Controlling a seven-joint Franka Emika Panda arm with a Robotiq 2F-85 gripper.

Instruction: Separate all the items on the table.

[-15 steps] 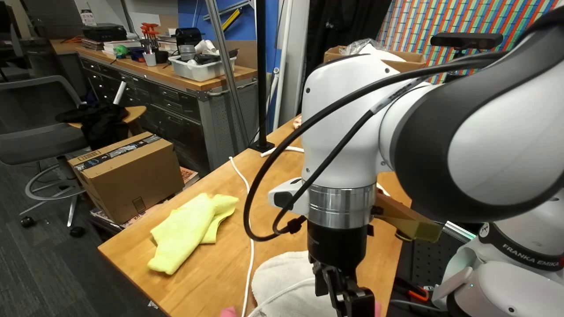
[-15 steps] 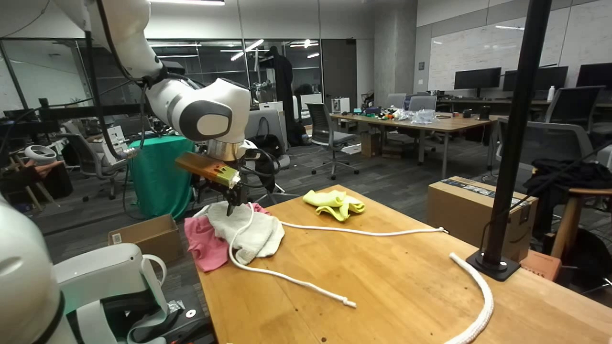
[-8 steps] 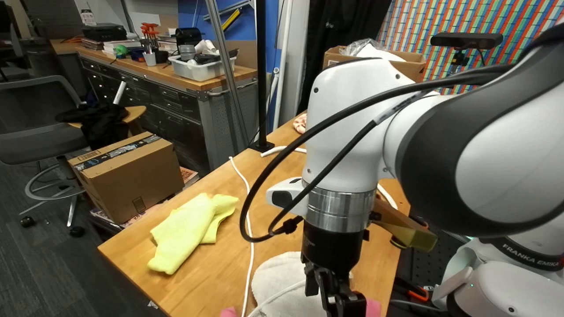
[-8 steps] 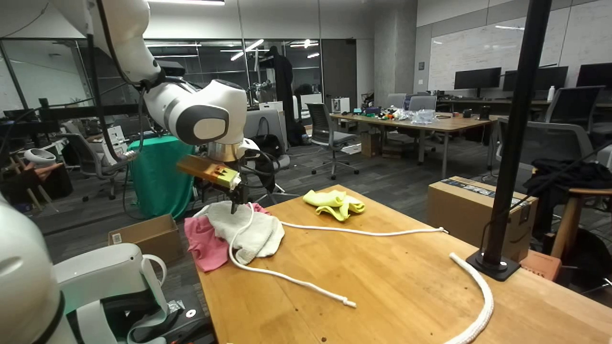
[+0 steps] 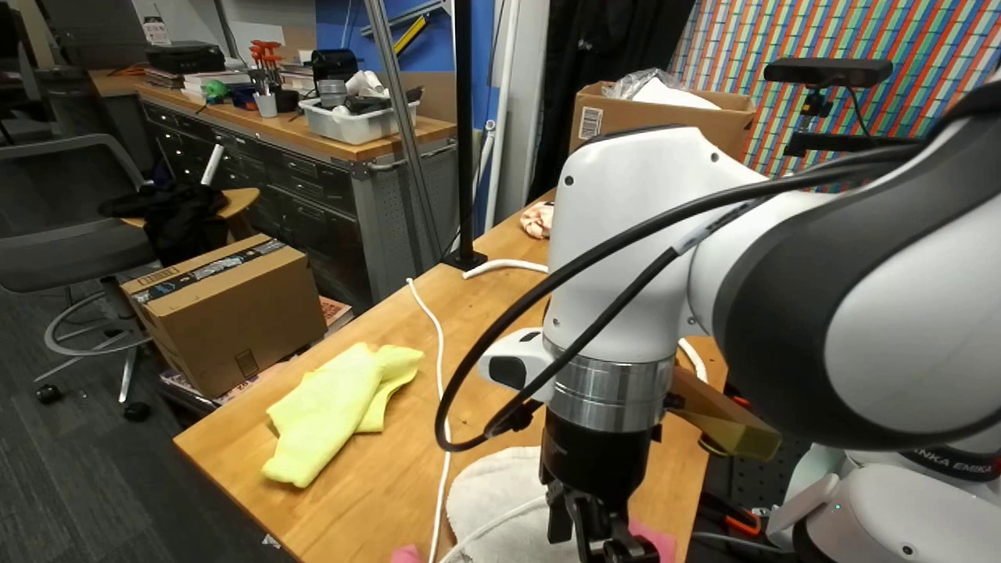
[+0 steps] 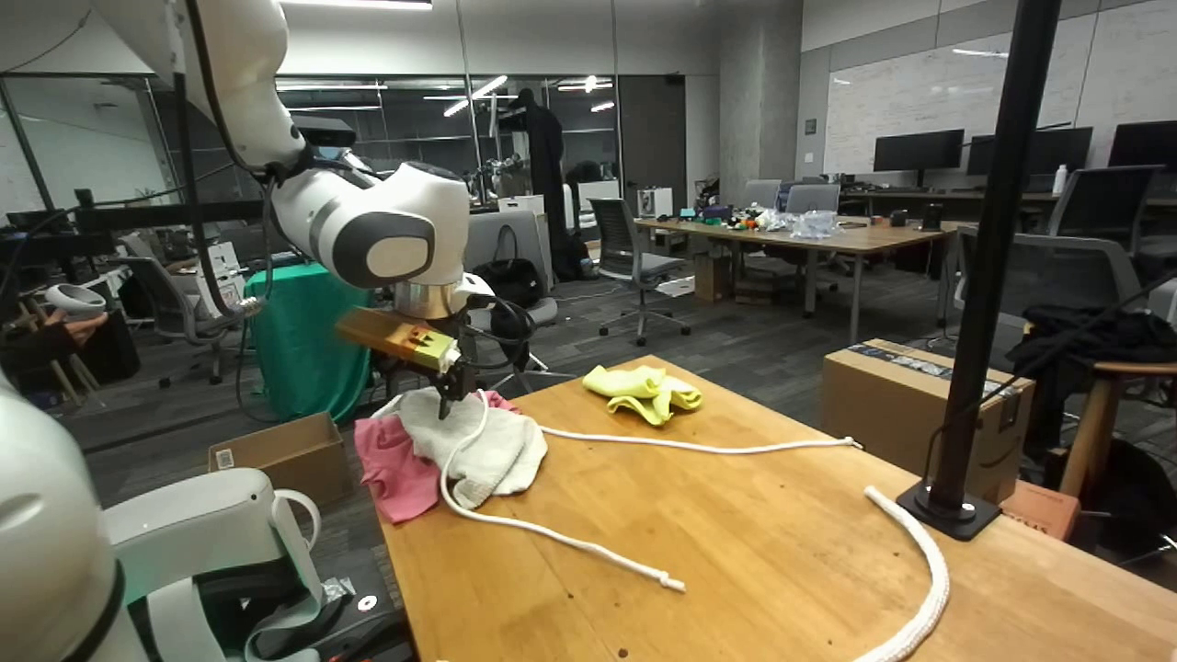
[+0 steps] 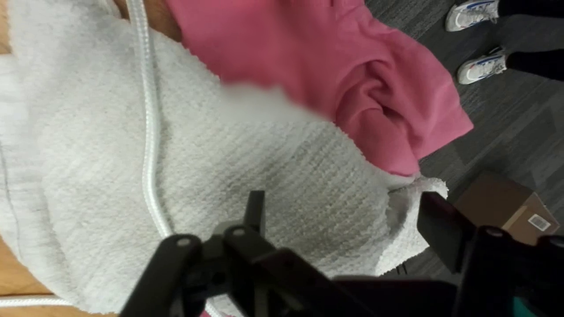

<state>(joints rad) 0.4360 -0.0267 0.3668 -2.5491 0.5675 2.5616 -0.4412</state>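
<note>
A white towel (image 6: 501, 446) lies on a pink cloth (image 6: 397, 473) at the table's corner. Both show in the wrist view, the towel (image 7: 88, 176) and the pink cloth (image 7: 396, 101). A thin white rope (image 6: 668, 581) runs across the towel; it also crosses the wrist view (image 7: 150, 145). A yellow cloth (image 6: 634, 386) lies apart from the pile. My gripper (image 7: 343, 198) is open and empty, its fingers spread over the towel's edge near the table's end. In an exterior view the gripper (image 6: 445, 407) is just above the towel; contact cannot be told.
A thick white rope (image 6: 938, 593) lies near a black pole (image 6: 984, 294) standing on the wooden table (image 6: 736, 533). A thin rope stretch (image 6: 717, 450) passes the yellow cloth. A patterned cloth (image 5: 538, 220) lies at the far end. A cardboard box (image 6: 285, 460) is beyond the table.
The arm has come down a little, and the gripper has shifted slightly over the towel. The cloths and ropes have not visibly moved.
</note>
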